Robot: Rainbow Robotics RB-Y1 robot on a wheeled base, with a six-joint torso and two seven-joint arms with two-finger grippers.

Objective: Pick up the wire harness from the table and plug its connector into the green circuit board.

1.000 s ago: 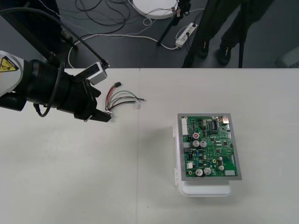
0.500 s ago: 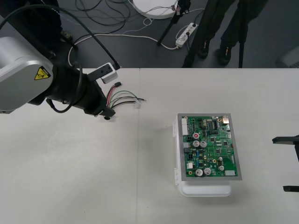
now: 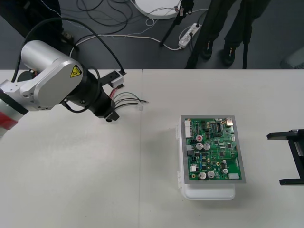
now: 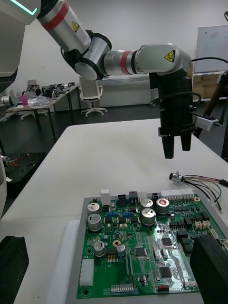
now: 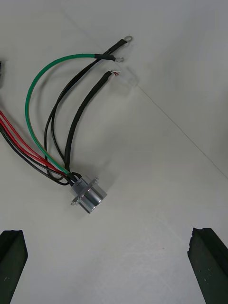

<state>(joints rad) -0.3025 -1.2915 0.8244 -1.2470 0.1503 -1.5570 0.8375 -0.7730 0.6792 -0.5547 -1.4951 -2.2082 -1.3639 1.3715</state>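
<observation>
Both jaws apart: left gripper over harness by tabletop's far edge, right gripper at right edge. Board rests on base.

Wire harness: one green wire, red wires, and black wires, some of them in dull braided black sleeving.
Socket: plain silver metal.
Circuit board: green, speckled with silver-topped capacitors, black chips and white connectors.
Base: white.
Table: plain off-white.
Left arm: silver, with a yellow warning triangle, a red ring and a black wrist.
Left gripper: black fingers.
Right gripper: black.
Floor: dark grey.
</observation>
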